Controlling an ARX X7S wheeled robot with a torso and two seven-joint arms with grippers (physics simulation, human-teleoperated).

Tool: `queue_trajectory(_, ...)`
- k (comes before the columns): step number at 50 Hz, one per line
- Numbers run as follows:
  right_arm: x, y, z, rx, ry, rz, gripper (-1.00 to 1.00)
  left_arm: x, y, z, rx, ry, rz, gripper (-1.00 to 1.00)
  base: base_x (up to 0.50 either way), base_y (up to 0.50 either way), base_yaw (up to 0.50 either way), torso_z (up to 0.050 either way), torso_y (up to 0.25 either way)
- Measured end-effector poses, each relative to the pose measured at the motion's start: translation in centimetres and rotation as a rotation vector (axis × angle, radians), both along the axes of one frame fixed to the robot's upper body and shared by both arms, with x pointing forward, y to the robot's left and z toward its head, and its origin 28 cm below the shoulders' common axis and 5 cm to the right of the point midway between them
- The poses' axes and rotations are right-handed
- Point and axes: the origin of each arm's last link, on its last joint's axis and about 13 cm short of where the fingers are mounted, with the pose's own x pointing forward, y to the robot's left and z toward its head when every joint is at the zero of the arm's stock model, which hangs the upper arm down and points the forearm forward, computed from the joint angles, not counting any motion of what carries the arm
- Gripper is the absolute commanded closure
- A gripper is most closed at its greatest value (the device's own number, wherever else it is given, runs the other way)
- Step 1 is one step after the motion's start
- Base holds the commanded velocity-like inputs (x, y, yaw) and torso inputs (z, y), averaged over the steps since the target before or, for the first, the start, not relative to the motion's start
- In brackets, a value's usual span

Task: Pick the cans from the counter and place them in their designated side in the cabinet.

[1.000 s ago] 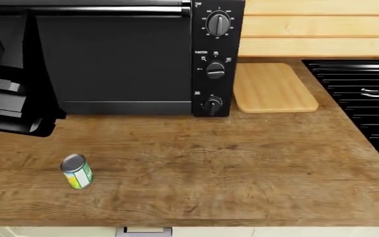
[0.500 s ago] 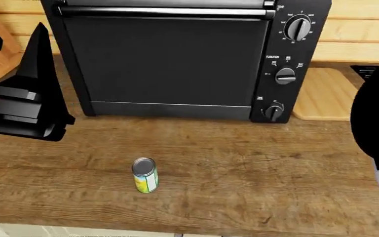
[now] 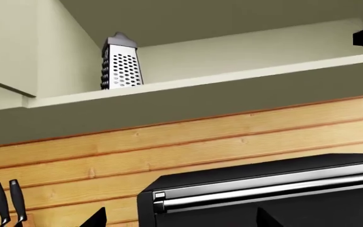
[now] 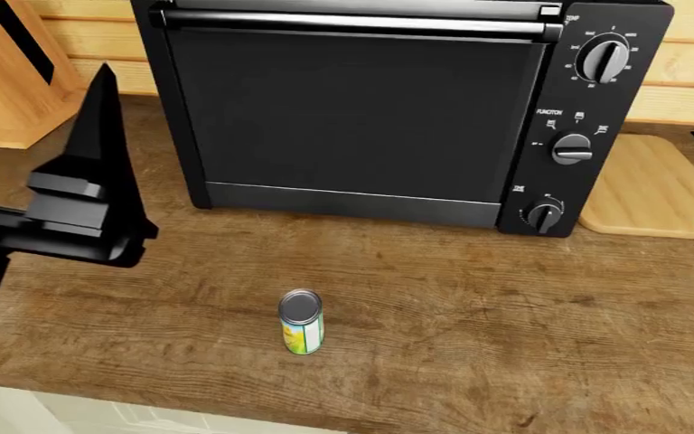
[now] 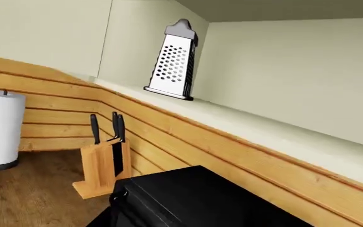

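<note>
Green-label can (image 4: 301, 322) upright on counter (image 4: 504, 307), before toaster oven (image 4: 360, 108) | left gripper (image 4: 88, 203) raised, probably empty, jaw state unclear | right gripper unseen

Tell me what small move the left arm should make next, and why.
Probably lower the left gripper toward the short green-yellow labelled can with the silver top. That can stands upright and untouched on the brown wood-grain counter, in front of the black toaster oven, and the gripper hangs off to its side holding nothing.

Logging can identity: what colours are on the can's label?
Green, yellow and white, under a silver top; the can shows best in the head view.
</note>
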Motion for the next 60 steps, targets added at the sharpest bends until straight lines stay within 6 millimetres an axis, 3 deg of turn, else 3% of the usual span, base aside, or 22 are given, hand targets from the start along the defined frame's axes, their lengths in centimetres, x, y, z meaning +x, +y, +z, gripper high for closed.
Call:
queue_trajectory(29, -0.2, 0.3, -5.3, -0.159, 0.215, 0.122, -1.00, 0.2, 0.3, -0.4, -0.008, 0.012, 0.008, -1.00, 0.00, 0.00, 0.00, 0.000, 0.000)
queue_trajectory(60, -0.6, 0.7, -10.7, -0.165, 0.399, 0.259, -1.00, 0.3, 0.4, -0.7, -0.015, 0.016, 0.012, -1.00, 0.00, 0.00, 0.00, 0.000, 0.000)
